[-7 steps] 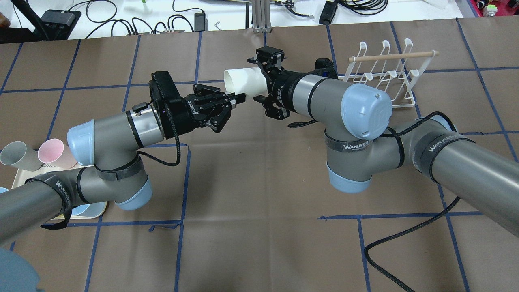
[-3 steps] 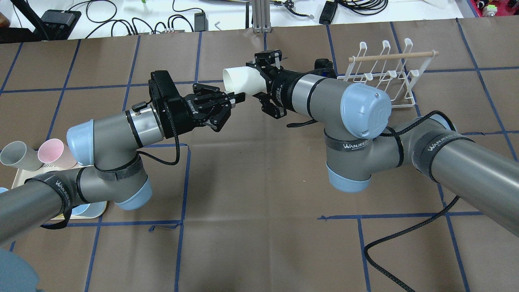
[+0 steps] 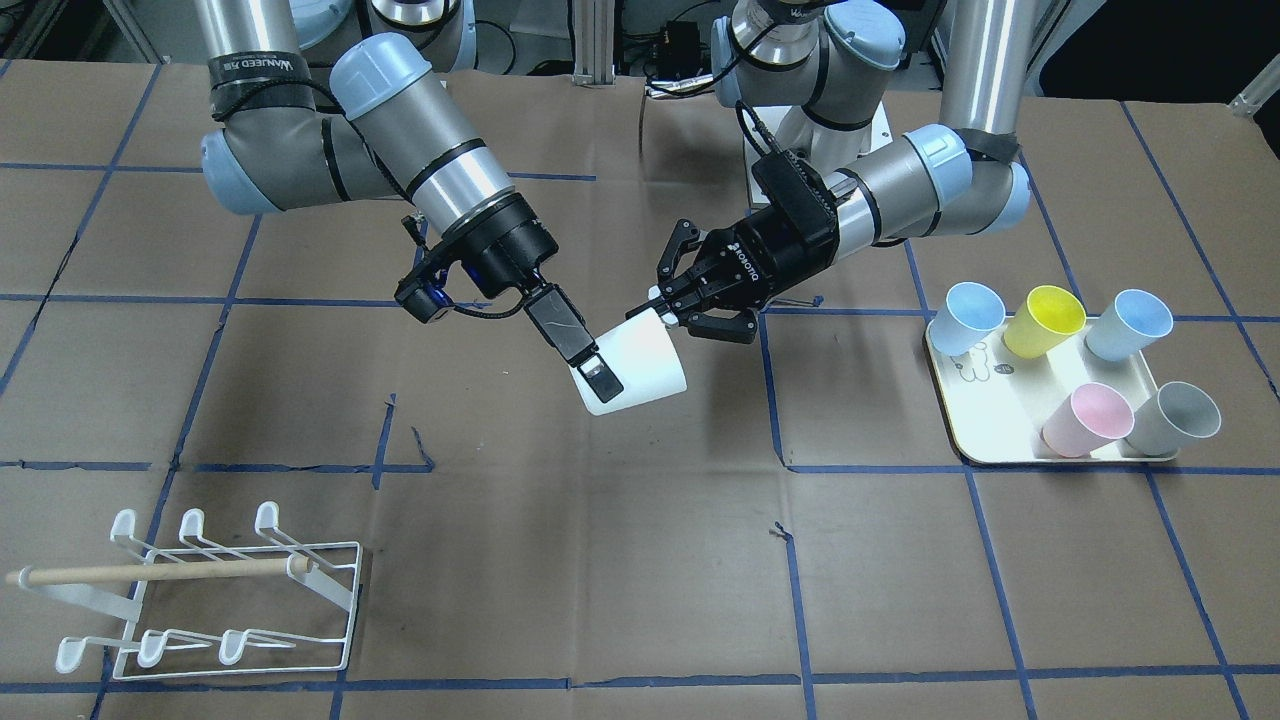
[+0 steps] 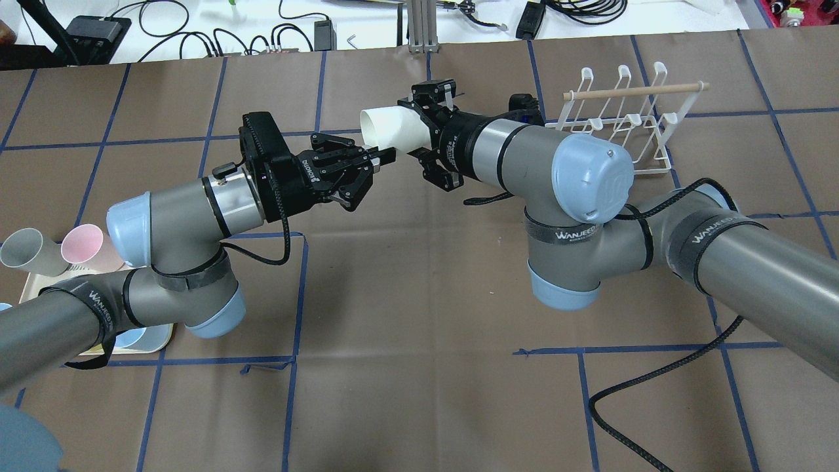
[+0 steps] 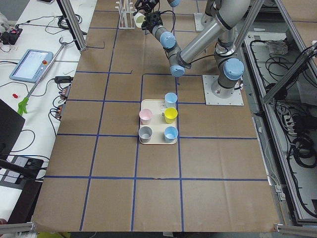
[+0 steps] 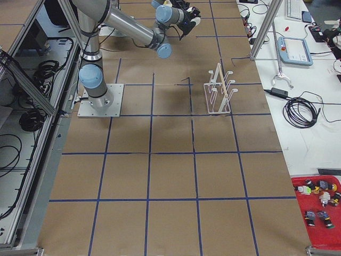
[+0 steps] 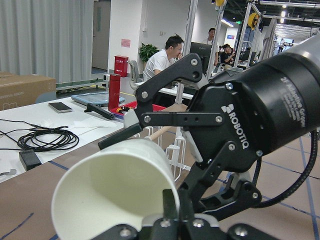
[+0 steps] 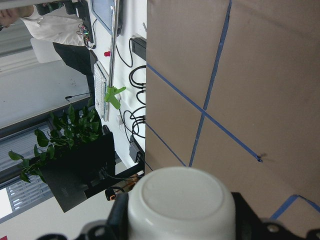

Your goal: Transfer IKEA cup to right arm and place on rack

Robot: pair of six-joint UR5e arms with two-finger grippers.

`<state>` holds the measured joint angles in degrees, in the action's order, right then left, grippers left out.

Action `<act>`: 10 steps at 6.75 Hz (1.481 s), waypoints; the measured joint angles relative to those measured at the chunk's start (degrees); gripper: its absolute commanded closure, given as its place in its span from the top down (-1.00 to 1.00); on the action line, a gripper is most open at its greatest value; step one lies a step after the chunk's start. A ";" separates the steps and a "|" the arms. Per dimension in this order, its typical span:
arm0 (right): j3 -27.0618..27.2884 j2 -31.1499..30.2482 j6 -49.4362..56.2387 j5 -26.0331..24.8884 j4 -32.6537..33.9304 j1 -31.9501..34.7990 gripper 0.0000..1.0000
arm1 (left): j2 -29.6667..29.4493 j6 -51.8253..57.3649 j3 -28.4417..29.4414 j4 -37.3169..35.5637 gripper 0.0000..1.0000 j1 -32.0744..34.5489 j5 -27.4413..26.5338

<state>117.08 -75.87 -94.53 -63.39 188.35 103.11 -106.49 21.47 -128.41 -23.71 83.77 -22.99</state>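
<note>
The white IKEA cup point(image 3: 640, 360) hangs on its side above the table's middle, held between both arms. Its mouth faces my left gripper point(image 3: 655, 303), which is shut on the cup's rim. In the left wrist view one finger point(image 7: 170, 202) sits inside the mouth of the cup point(image 7: 110, 185). My right gripper point(image 3: 620, 368) has its fingers point(image 3: 585, 360) shut on the cup's sides near the base. The right wrist view shows that base point(image 8: 180, 200) between its pads. In the overhead view the cup point(image 4: 383, 128) lies between the left gripper point(image 4: 387, 157) and the right gripper point(image 4: 405, 130). The white wire rack point(image 4: 632, 119) stands on the table behind the right arm.
A cream tray point(image 3: 975, 425) with several coloured cups sits on the robot's left side, also in the overhead view point(image 4: 29, 295). The rack point(image 3: 160, 572) lies near the operators' edge. A black cable point(image 4: 655, 387) trails under the right arm.
The right gripper's fingers have closed in on the cup and its wrist has turned slightly. The left gripper stays on the rim, almost still.
</note>
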 measured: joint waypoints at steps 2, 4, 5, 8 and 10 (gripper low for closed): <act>0.05 0.03 0.14 0.15 0.00 -0.10 -0.23 | -0.02 -2.54 0.13 -1.39 0.95 -0.01 -0.34; -0.06 0.03 0.39 0.30 0.02 -0.54 -0.27 | 0.11 -3.98 0.24 -1.89 0.96 -0.28 -0.32; -0.58 0.10 2.37 0.14 0.04 -0.93 -0.29 | 0.16 -4.71 0.22 -2.12 0.97 -1.04 -0.16; -3.15 -0.14 24.75 -0.62 -0.57 -4.77 -0.35 | 0.37 -5.57 0.10 -3.64 0.97 -10.15 3.70; -3.47 -0.26 37.92 -2.42 -0.38 -8.92 -0.36 | -0.06 -10.68 3.06 -2.25 0.99 -12.95 0.01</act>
<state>113.61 -76.14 -56.61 -65.82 187.97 94.19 -106.55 10.80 -125.35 -25.96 70.81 -22.98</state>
